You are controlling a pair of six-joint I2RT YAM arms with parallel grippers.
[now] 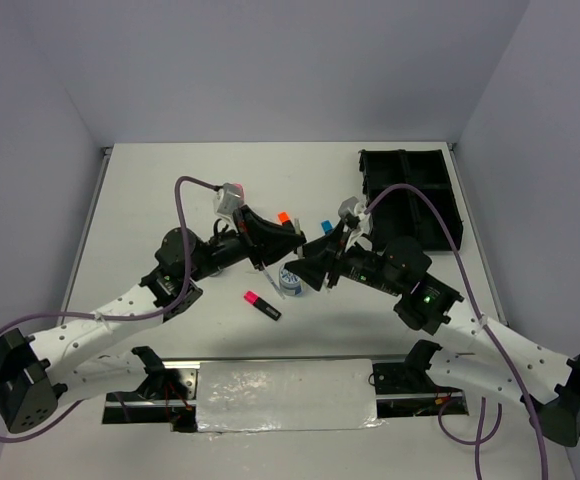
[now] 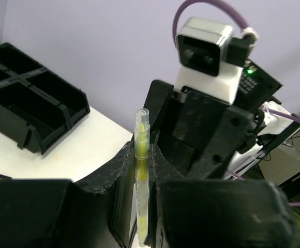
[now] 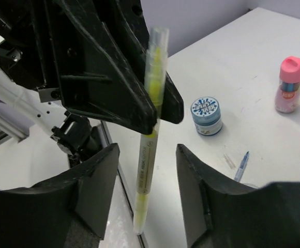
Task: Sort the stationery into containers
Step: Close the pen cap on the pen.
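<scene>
One pen (image 2: 140,134), pale with a yellow core, stands nearly upright in mid-air above the tabletop (image 1: 170,200), near its middle. The left pincer (image 2: 142,155) pinches it: both black fingers press against the barrel partway up, with the clear cap end poking out above them and the rest hanging below.

The right pincer (image 3: 146,155) faces the left one from the opposite side. Its fingers are spread, one on each side of the pen's lower half, with a gap showing between each finger and the barrel. Its camera (image 2: 208,49) looks straight toward the left wrist view.

On the tabletop below, a tub (image 3: 207,116) with a blue-white patterned lid sits upright just beside the two pincers. A thin pen (image 3: 241,166) with a blue tip lies flat near the tub. A bottle (image 3: 289,85) with a pink cap stands farther off, apart from both.

From the top view, a pink highlighter (image 1: 262,305) lies on its side on the near side of the tub. An orange highlighter (image 1: 283,216) and a blue highlighter (image 1: 325,226) show only their caps beyond the arms. The tray (image 1: 410,190) sits at the far right corner of the tabletop, well apart from the held pen.
</scene>
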